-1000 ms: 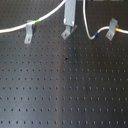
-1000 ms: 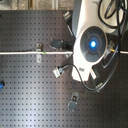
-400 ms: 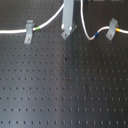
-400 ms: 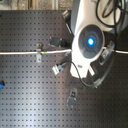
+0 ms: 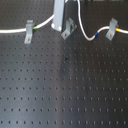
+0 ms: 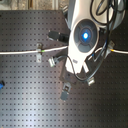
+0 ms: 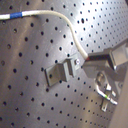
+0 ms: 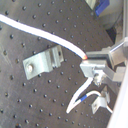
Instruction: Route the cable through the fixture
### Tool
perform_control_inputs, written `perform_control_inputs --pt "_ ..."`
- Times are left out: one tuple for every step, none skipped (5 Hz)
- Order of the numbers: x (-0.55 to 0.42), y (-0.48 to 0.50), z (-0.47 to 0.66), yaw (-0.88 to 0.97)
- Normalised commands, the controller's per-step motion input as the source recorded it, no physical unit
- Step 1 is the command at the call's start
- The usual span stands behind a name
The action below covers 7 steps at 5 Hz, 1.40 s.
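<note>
Both wrist views show the hand [image 8: 90,61] apparently pinching the cable [image 8: 45,35].

No text, label, brand, number or sign can be read in any view; the cable [image 5: 95,36] carries only plain coloured bands, with no lettering; the fixture [image 5: 68,28] is bare grey metal, unmarked; the perforated black table [image 5: 65,90] shows only its grid of holes; the arm housing [image 6: 85,37] in the second exterior view bears a glowing blue round light, but no legible mark; both wrist views are too blurred to show any writing.
</note>
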Motion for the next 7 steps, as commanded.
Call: perform_control_inputs --pt "-0.042 -0.073 0.26 0.55" --pt "-0.237 -0.121 0.38 0.44" --pt "-0.458 -0.049 0.29 0.23" --pt "-0.181 0.025 0.0 0.05" --pt "-0.135 0.109 0.09 0.07" --pt "-0.226 0.192 0.4 0.14" --pt "0.052 0.322 -0.01 0.07"
